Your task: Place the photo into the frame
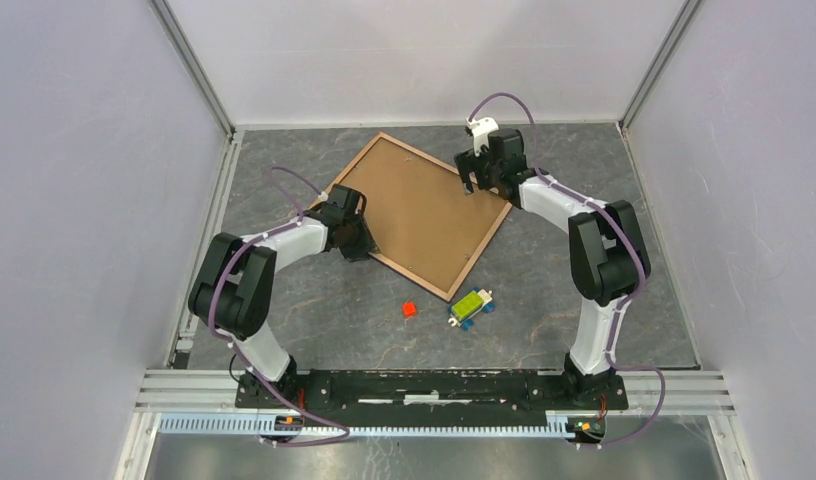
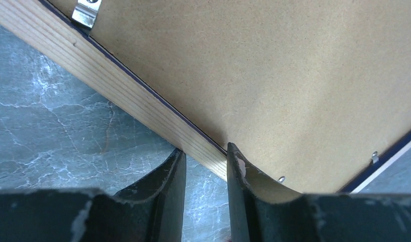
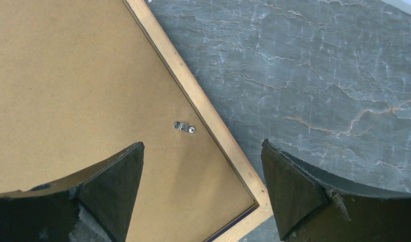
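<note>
Only the left wrist view shows left pincer (image 2: 203,154) clamping the frame (image 2: 118,88).

The frame (image 1: 424,210) lies back-up on the table (image 1: 334,320), its front face hidden. Seen from above, the left gripper (image 1: 362,240) covers part of the frame's near-left edge. Both wrist views cut the frame off. The green-and-blue toy (image 1: 471,307) toward the table's near edge is a small brick-built car.
</note>
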Controlling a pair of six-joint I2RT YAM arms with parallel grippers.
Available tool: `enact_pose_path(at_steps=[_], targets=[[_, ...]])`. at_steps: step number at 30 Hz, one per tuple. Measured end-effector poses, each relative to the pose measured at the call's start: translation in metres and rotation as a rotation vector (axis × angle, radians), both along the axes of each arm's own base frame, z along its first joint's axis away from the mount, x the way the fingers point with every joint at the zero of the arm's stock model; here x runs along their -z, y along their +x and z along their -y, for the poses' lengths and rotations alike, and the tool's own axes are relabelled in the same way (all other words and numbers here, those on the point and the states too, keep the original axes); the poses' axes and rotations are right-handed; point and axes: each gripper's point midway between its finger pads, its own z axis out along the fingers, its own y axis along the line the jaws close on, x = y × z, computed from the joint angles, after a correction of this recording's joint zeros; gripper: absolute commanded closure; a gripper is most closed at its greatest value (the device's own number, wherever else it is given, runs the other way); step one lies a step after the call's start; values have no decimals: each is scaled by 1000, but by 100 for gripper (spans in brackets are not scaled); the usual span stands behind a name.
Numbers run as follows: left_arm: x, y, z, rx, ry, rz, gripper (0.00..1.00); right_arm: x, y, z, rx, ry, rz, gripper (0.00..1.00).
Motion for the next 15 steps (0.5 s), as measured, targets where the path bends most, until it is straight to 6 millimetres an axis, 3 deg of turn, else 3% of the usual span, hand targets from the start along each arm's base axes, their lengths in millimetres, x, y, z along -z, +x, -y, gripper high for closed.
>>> enact_pose_path(at_steps=[3,9,10,13,15], targets=[[-1,3,-3,2,52,-34,86,2,-1,6,-2,-15,-19,10],[-4,28,-13,7,185,-50,84,30,0,18,10,-31,-116,10],[-5,31,-15,8,202,-44,79,36,-2,22,13,-29,-136,10],[-6,33,-22,15,243,-28,34,51,-2,31,28,-17,-176,12],[-6,30,-28,31,267,-10,17,61,-3,36,36,-3,-204,16]])
